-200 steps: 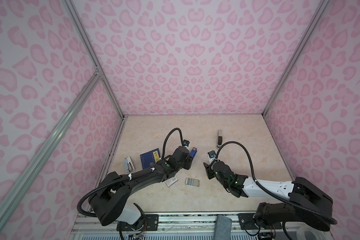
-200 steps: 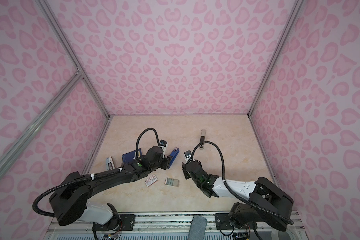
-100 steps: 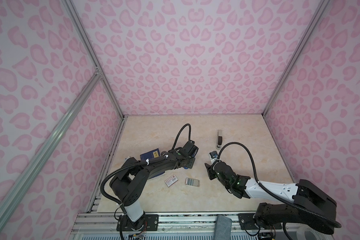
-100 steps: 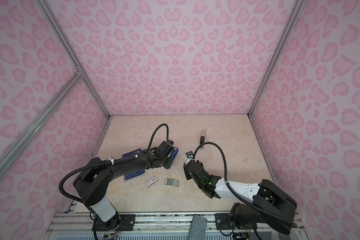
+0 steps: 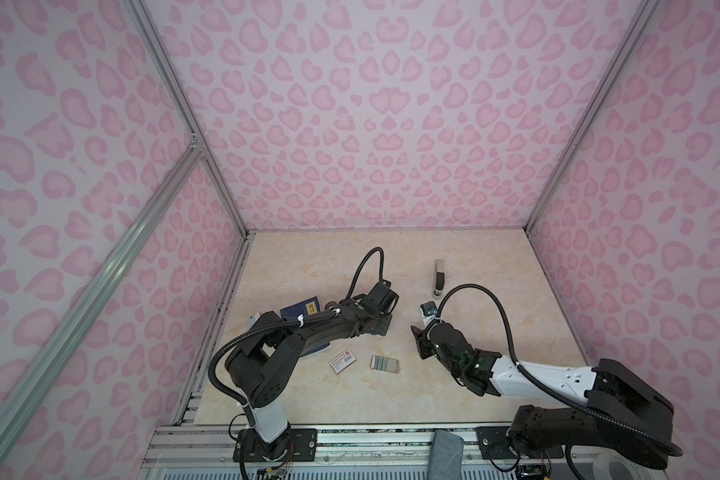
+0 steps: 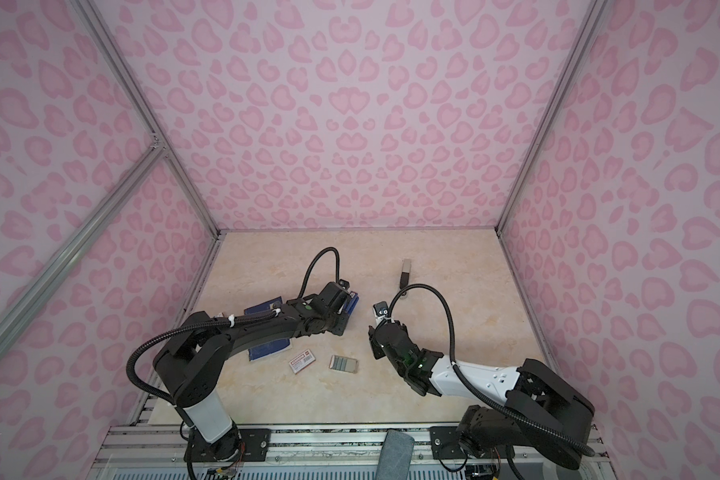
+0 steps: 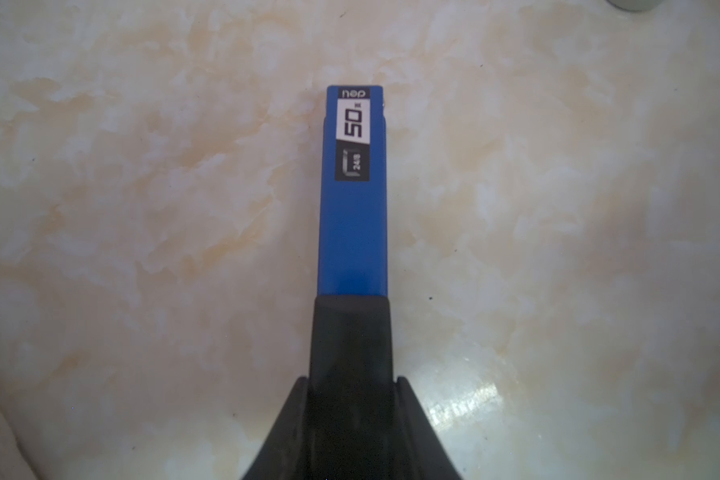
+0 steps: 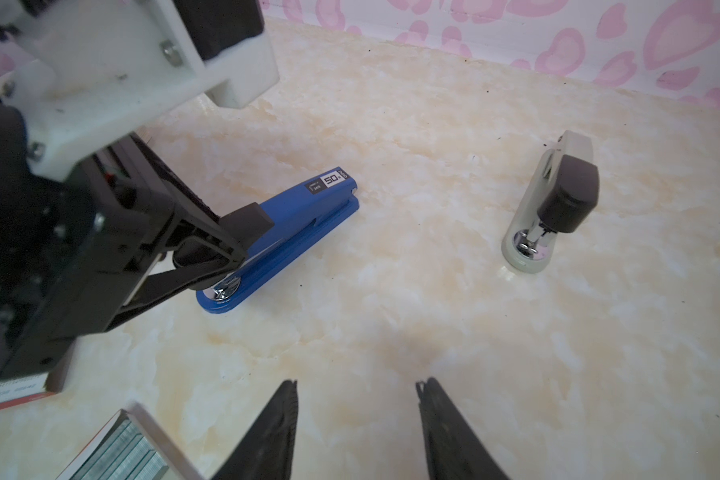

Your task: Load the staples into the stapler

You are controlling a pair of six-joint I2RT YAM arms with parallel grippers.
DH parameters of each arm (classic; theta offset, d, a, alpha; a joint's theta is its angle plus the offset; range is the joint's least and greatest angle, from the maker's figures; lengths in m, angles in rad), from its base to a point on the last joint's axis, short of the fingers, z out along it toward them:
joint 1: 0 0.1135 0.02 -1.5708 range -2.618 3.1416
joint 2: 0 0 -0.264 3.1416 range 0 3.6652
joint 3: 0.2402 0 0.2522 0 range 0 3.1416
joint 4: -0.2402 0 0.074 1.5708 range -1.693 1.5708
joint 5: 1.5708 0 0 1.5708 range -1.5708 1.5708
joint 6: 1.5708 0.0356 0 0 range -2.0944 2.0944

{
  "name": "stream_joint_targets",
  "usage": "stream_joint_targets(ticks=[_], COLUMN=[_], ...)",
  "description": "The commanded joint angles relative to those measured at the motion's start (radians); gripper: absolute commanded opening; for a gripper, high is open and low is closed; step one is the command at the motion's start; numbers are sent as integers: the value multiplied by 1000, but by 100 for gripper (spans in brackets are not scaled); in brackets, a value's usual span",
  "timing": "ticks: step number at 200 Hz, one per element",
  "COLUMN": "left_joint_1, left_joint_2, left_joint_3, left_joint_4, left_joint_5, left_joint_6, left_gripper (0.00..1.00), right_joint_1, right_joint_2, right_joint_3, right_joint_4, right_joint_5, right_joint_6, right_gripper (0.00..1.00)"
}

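Mid-scene, left gripper [image 8: 219, 266] pinches the head end of the blue stapler [image 8: 296, 220]; right gripper [image 8: 357, 382] gapes, empty. Staples [image 5: 385, 365] lie nearer, untouched. Risk: end-only hold, so the stapler may twist or slip when lifted.

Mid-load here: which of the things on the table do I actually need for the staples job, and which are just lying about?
For the job: blue stapler; staples in their pale tray; white box with red label.
Lying about: grey-and-black stapler; dark blue booklet.
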Motion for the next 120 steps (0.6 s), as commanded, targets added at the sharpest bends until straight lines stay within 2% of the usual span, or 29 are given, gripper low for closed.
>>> stream_joint_targets(ticks=[1,71,77,86,120], left_joint_1=[16,63,66,69,78], left_joint_2=[16,113,122,131,133], left_joint_3=[23,182,195,218,247], left_joint_4=[-71,-80,-84,-89,-87], left_joint_5=[-2,21,23,27,33], left_joint_6=[-23,-15,-16,-16,-13], left_gripper=[21,35,35,41,46], right_joint_1=[-1,-22,-28,-38,-101], right_joint_2=[-12,-162,-180,-204,-293], right_joint_3=[-11,-59,-66,-74,-84], right_joint_4=[18,-45,-48,-59,-133], right_joint_5=[7,32,34,33,1], right_joint_6=[14,35,37,43,76], right_gripper=[49,49,49,50,52])
